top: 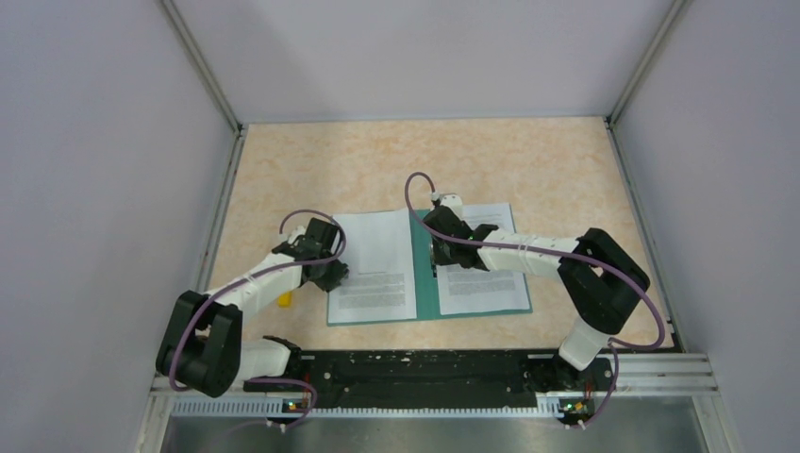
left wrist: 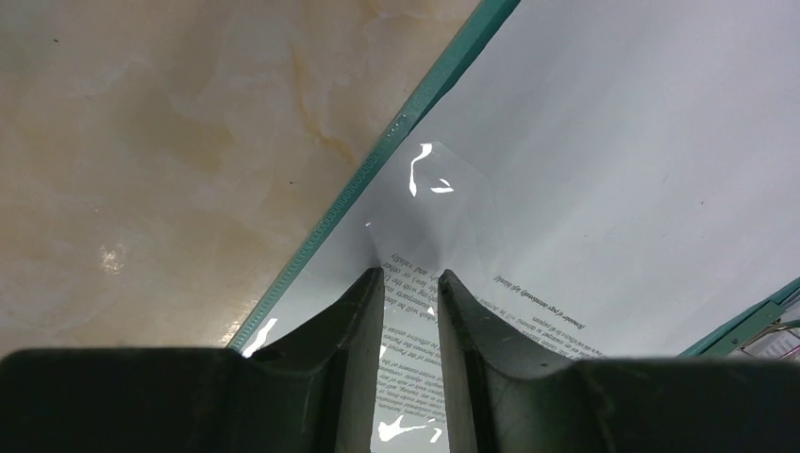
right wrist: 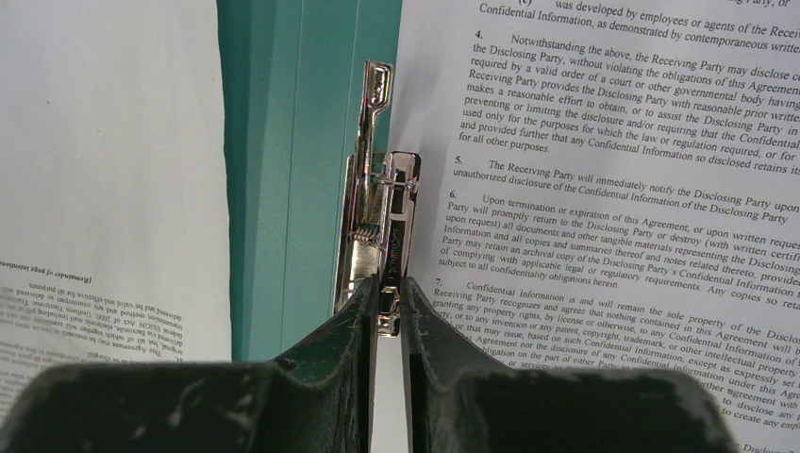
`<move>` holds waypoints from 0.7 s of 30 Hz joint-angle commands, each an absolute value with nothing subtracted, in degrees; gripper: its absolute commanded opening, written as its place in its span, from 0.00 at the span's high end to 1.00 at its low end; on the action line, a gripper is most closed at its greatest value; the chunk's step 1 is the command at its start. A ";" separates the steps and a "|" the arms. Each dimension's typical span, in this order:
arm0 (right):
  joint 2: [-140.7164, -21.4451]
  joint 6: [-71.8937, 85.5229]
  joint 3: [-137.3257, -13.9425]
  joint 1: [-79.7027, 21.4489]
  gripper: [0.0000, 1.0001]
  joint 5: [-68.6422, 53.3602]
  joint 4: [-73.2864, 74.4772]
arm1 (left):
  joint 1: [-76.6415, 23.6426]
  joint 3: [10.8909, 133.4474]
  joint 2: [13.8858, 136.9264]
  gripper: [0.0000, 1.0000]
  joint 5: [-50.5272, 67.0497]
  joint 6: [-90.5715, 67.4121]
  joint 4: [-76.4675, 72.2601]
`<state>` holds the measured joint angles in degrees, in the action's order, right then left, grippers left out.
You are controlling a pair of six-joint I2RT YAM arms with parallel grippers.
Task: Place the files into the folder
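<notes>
**Files on folder, not clipped in yet**

Open folder lies flat mid-worktop. The files sit on it: left sheet on the left half, right sheet against the spine. The left claw is part open over the left sheet at the folder's outer edge, and the paper puckers at the tips. The right claw is clamped on the metal clip at the spine. My read: paper placed; securing under the clip and closing the cover are left.
</notes>
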<state>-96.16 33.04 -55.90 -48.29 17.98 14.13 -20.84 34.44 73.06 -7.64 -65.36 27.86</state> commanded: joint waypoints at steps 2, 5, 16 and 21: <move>-93.85 32.89 -55.79 -49.54 0.87 18.02 13.26 | -19.87 33.55 75.47 0.66 -8.93 -66.60 27.72; -93.57 32.39 -54.80 -49.90 0.88 17.58 12.20 | -19.72 33.57 76.03 0.66 -8.45 -66.74 27.38; -93.61 32.96 -52.89 -51.18 0.89 19.55 12.30 | -19.29 33.83 76.46 0.66 -7.99 -67.21 27.05; -94.40 32.92 -51.74 -51.32 0.89 20.33 10.59 | -19.07 34.15 77.17 0.66 -7.66 -67.21 26.64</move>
<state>-95.42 33.01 -52.60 -50.28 18.92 12.69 -19.55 34.94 74.50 -6.61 -66.63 26.04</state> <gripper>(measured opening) 0.115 0.336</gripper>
